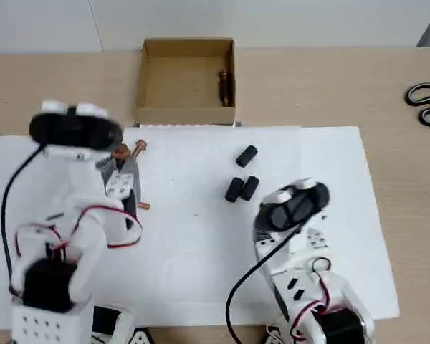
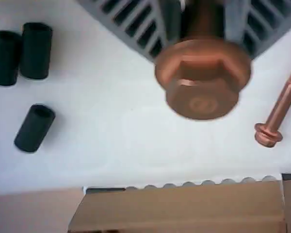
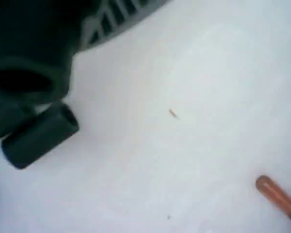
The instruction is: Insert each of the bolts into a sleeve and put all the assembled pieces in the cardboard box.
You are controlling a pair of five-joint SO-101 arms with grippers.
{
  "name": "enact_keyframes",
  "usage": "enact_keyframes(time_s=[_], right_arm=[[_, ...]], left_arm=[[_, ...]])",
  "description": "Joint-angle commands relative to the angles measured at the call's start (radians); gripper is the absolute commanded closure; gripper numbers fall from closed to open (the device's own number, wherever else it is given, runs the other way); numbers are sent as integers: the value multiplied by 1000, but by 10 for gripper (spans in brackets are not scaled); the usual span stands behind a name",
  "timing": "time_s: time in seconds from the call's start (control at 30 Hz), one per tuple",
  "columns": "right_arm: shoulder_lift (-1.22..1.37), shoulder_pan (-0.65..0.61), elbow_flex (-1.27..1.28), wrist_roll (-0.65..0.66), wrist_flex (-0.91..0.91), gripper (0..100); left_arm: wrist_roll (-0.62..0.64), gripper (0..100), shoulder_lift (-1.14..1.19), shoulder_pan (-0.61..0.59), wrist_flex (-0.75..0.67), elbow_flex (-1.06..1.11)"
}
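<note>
My left gripper [image 2: 203,22] is clenched on a copper bolt [image 2: 202,80]; its hexagonal head faces my wrist camera and its shank sits between the grey ribbed fingers [image 2: 128,24]. A second bolt [image 2: 280,109] lies just beside it on the white paper [image 2: 136,145]; the cardboard box [image 2: 184,211] stands near, past the paper's edge. My right gripper [image 1: 267,215] hangs over the paper close to a pair of black sleeves [image 1: 234,189] lying side by side; I cannot tell whether those jaws grasp anything. A third sleeve [image 1: 246,155] lies apart from the pair, nearer the box. Inside the box, a copper-and-dark piece [image 1: 225,86] rests against the wall on the high view's right.
</note>
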Motion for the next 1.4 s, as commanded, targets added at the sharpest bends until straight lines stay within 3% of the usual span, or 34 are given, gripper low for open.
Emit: enact_keyframes(time_s=[0.0, 0.13, 0.5, 0.6, 0.77, 1.37], right_arm=[[-7, -50, 21, 11, -104, 996], [-7, -143, 75, 12, -211, 996], [-7, -288, 270, 18, -591, 996], [-7, -357, 292, 18, -608, 996], [-7, -455, 308, 18, -608, 996], [-5, -476, 302, 20, -607, 996]], left_arm=[[132, 995, -160, 6, -95, 84], [207, 995, -285, 6, -189, 213], [207, 995, -597, 38, -348, 490], [227, 995, -647, 117, -351, 549], [402, 995, -637, 227, -353, 558], [402, 995, -632, 264, -348, 561]])
